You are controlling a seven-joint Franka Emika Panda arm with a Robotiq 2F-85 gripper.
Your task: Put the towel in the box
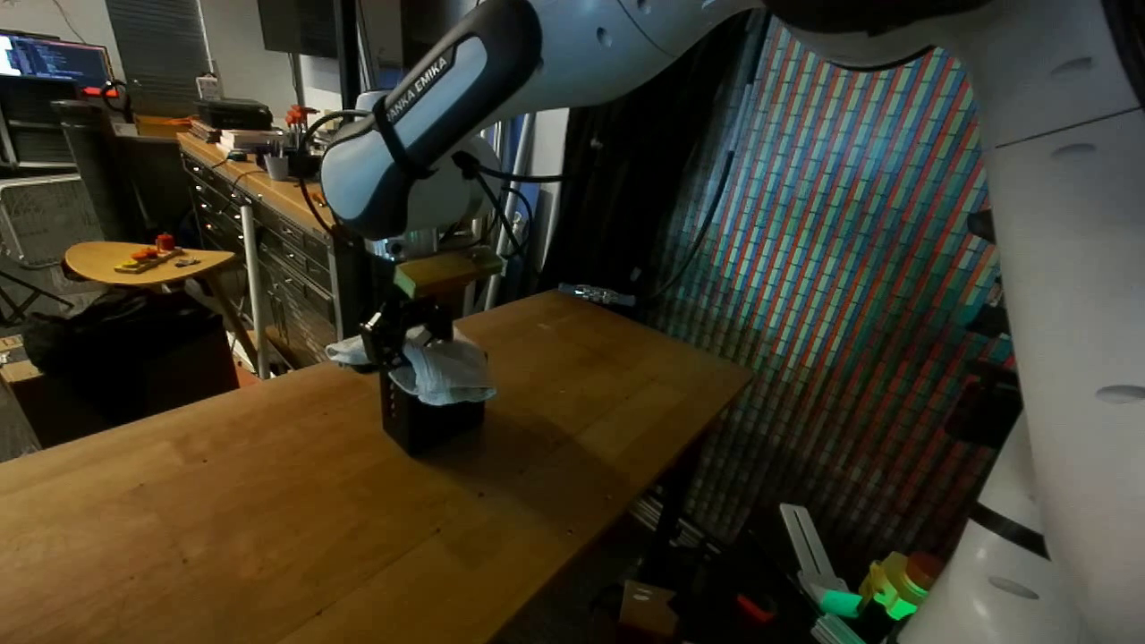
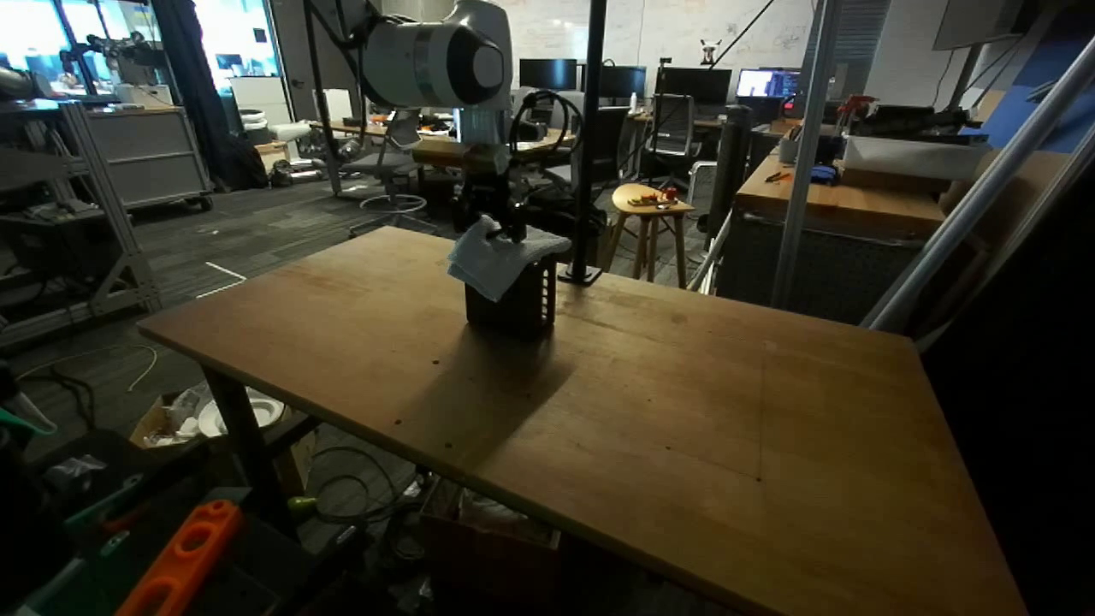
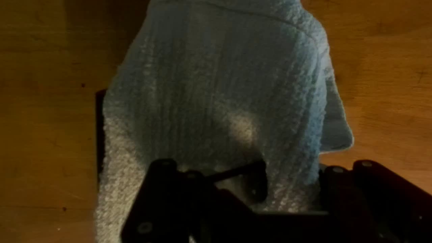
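The towel lay draped over the top of the box, its margins hanging outside the walls in both exterior views; the box stood upright on the surface. The pincer was pressed together, its end down among the folds; whether it pinched any towel could not be told. The mouth of the box was covered; insertion could not be confirmed.

Judged hazards:
1. The towel was liable to slide off onto the surface. Cause: the drape appeared off-centre; in the wrist view a corner projected on one side, while the box's edge showed only on the opposite side.
2. The towel was liable to come out on withdrawal. Cause: a fold snagged on the pincer.
3. The box was liable to tip or skid if force landed near a wall.
4. The pincer was liable to strike the nearby post if moved sideways too early
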